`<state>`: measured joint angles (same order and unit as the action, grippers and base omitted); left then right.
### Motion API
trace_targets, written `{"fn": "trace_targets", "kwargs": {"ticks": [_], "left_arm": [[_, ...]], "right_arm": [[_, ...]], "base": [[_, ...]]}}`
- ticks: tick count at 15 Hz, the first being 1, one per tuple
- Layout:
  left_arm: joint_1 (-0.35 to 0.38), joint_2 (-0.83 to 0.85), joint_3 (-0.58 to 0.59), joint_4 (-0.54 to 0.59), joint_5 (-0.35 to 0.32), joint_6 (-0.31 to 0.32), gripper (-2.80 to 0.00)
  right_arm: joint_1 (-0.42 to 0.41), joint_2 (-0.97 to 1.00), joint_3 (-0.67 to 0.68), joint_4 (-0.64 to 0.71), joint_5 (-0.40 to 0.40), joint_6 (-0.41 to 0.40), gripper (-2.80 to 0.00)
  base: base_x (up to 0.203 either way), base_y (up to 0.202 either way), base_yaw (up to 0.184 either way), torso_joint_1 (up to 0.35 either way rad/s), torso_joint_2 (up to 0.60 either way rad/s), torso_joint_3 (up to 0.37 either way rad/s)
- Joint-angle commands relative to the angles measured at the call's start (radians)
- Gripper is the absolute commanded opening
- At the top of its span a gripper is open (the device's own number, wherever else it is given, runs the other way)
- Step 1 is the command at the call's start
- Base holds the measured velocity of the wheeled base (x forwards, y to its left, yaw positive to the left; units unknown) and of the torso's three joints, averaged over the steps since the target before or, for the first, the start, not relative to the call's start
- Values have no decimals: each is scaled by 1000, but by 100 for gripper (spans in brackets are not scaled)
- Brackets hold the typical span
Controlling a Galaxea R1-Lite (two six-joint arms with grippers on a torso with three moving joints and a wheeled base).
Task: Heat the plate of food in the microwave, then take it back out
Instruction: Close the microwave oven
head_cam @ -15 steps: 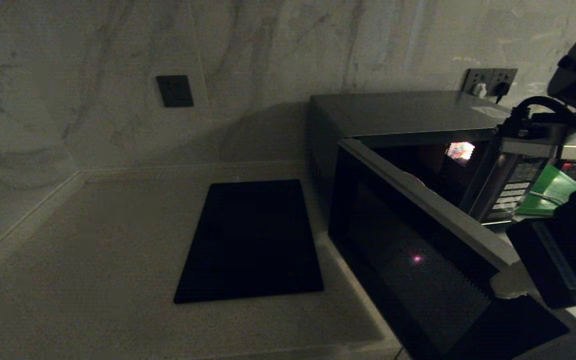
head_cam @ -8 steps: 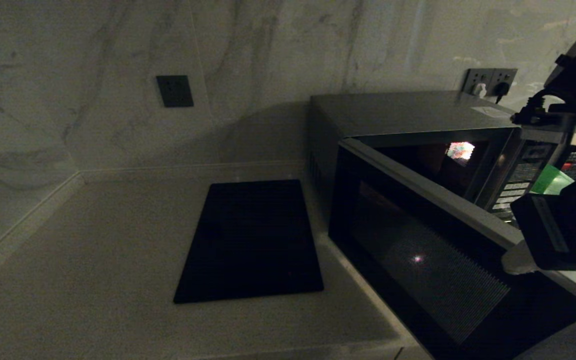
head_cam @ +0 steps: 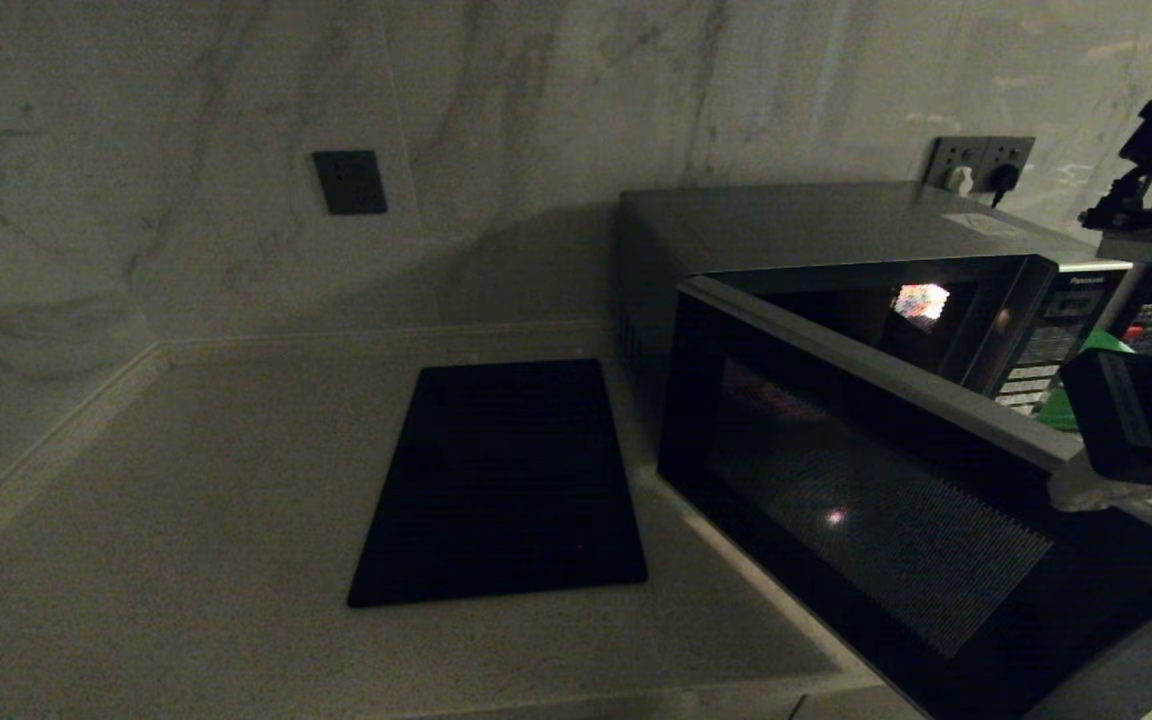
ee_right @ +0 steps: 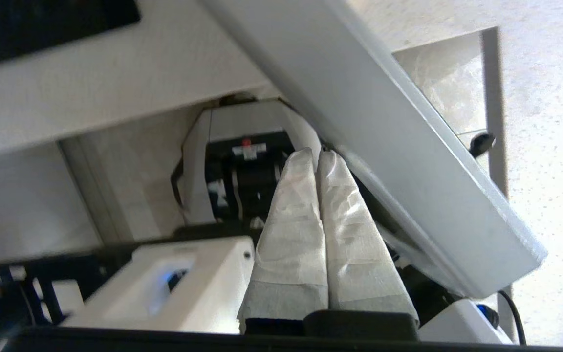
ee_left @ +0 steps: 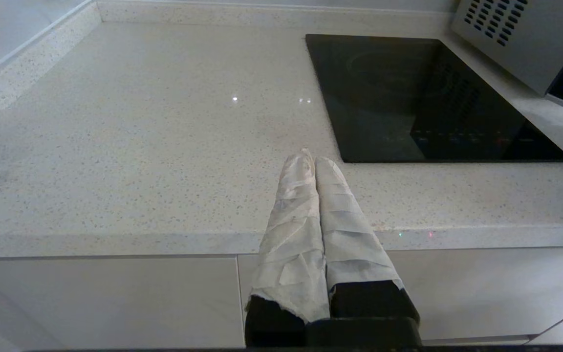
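Note:
The black microwave (head_cam: 816, 225) stands at the right of the counter with its dark glass door (head_cam: 866, 500) swung partly open toward me. My right gripper (head_cam: 1086, 490) is at the door's free end. In the right wrist view its taped fingers (ee_right: 291, 215) are pressed together with nothing between them, right beside the door's pale edge (ee_right: 408, 161). The plate of food is hidden. A small coloured glow (head_cam: 921, 300) shows inside the cavity. My left gripper (ee_left: 311, 157) is shut and empty, hanging over the counter's front edge.
A flat black cooktop slab (head_cam: 506, 480) lies on the speckled counter left of the microwave. The silver-buttoned panel (head_cam: 1041, 350) shows beside the cavity, with a green board (head_cam: 1066, 408) behind it. A wall socket (head_cam: 981, 160) with plugs sits above the microwave.
The door has swung closer to the microwave's front. My right gripper has moved right and forward along with the door's free end.

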<state>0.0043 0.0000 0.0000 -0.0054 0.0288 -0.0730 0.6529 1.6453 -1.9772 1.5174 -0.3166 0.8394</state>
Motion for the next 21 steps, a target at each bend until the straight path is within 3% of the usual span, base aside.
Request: {"fn": "trace_targets", "kwargs": {"ticks": [1, 16, 21], "left_arm": [[0, 2, 0, -1, 0, -1, -280], [0, 2, 0, -1, 0, -1, -280], [0, 2, 0, -1, 0, -1, -280]], "right_arm": [[-43, -4, 1, -9, -12, 4, -280], [-291, 42, 115, -278, -63, -2, -280], [-393, 104, 103, -384, -117, -13, -280]], "base": [[0, 0, 0, 0, 0, 0], [0, 0, 0, 0, 0, 0], [0, 0, 0, 0, 0, 0]]}}
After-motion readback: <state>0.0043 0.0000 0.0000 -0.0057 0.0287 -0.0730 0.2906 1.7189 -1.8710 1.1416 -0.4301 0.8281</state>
